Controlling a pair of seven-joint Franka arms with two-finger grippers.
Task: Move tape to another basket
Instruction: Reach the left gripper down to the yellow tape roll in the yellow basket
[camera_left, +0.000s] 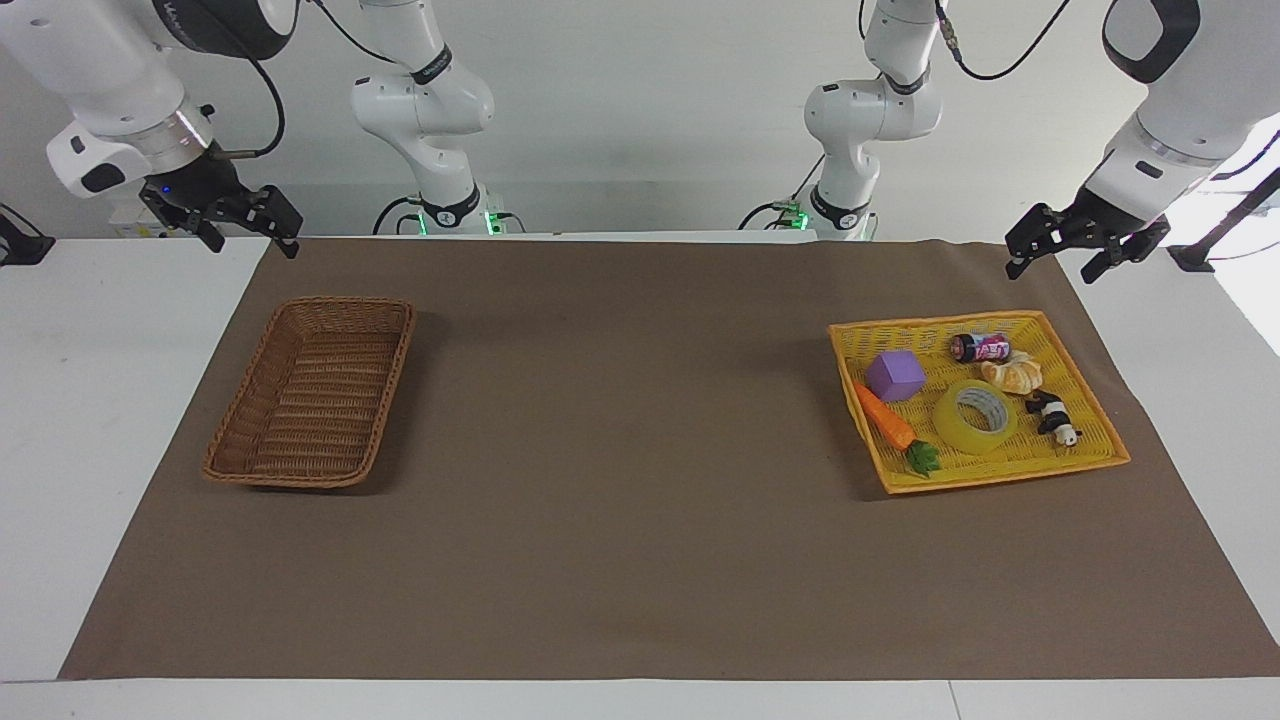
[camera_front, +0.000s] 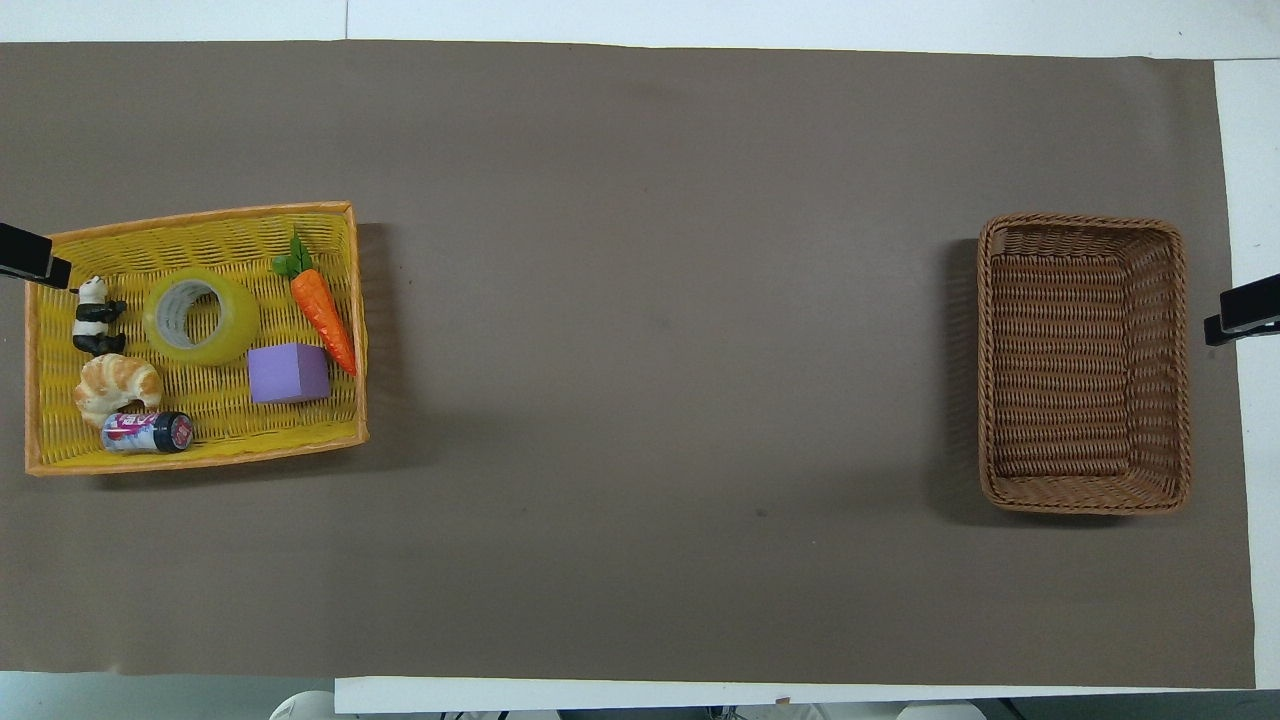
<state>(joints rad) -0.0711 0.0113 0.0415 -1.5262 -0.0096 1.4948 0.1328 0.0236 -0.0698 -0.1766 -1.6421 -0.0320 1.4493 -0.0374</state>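
Both grippers hang with jaws apart and nothing in them, each arm waiting at its own end of the table. Going from the left arm's end to the right arm's: the left gripper (camera_left: 1088, 245) hovers over the table edge just beside the yellow tray (camera_left: 1100, 420). In that tray the tape (camera_left: 976, 417) lies flat, hole upward, near the middle, slightly farther from the robots than the purple cube (camera_left: 895, 376). A toy carrot (camera_left: 890, 425) lies beside it, a panda figure (camera_left: 1052, 417) on its outer flank, with a croissant (camera_left: 1012, 375) and a small can (camera_left: 981, 348) nearer the robots. Well apart, at the right arm's end, sits the basket (camera_left: 312, 392), nothing in it, with the right gripper (camera_left: 232, 222) above the table corner near it.

The tape looks light and stiff (a rigid core under smooth, probably slippery film). One finger down the hole and one outside, pinching the wall on the carrot-free side, seems the surest hold; neighbours crowd the outer rim.
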